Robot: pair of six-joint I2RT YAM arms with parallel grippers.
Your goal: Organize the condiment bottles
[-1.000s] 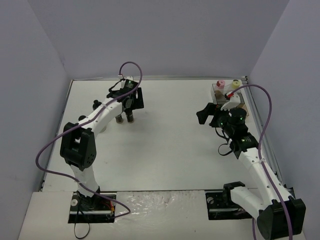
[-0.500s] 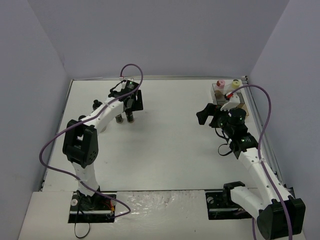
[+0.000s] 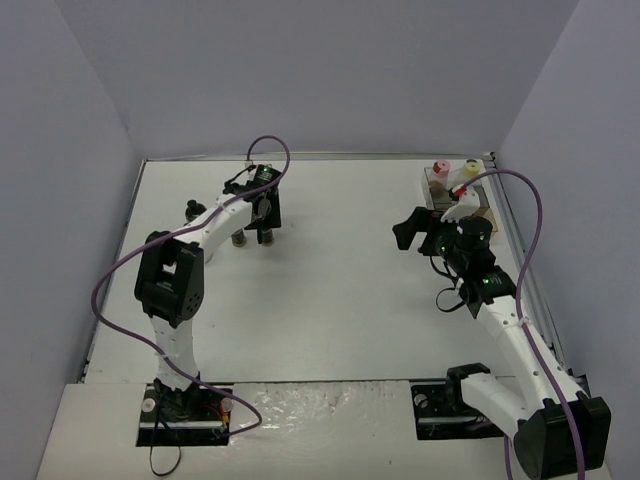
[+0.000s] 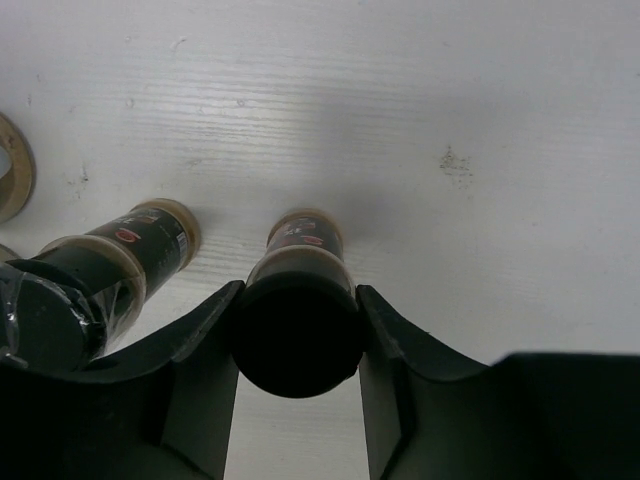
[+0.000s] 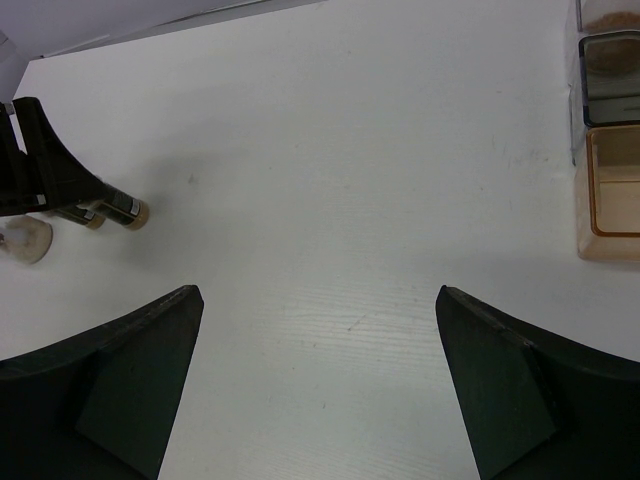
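Note:
My left gripper (image 3: 263, 222) (image 4: 299, 292) is shut on the black cap of a dark condiment bottle (image 4: 300, 255), which stands on the white table. A second dark, black-capped bottle (image 4: 110, 275) stands just left of it, outside the jaws. In the top view these two bottles (image 3: 239, 240) (image 3: 267, 238) show under the gripper, and another small jar (image 3: 193, 210) stands to their left. A pink-capped bottle (image 3: 437, 167) and a pale yellow-capped one (image 3: 470, 167) stand in the clear tray (image 3: 470, 205) at the far right. My right gripper (image 3: 410, 232) (image 5: 318, 292) is open and empty above bare table.
The right wrist view shows the tray's compartments (image 5: 610, 190) at its right edge, and the left gripper with its bottles (image 5: 112, 210) and a pale jar (image 5: 25, 240) at far left. A tan round rim (image 4: 12, 180) lies at the left edge of the left wrist view. Walls enclose the table.

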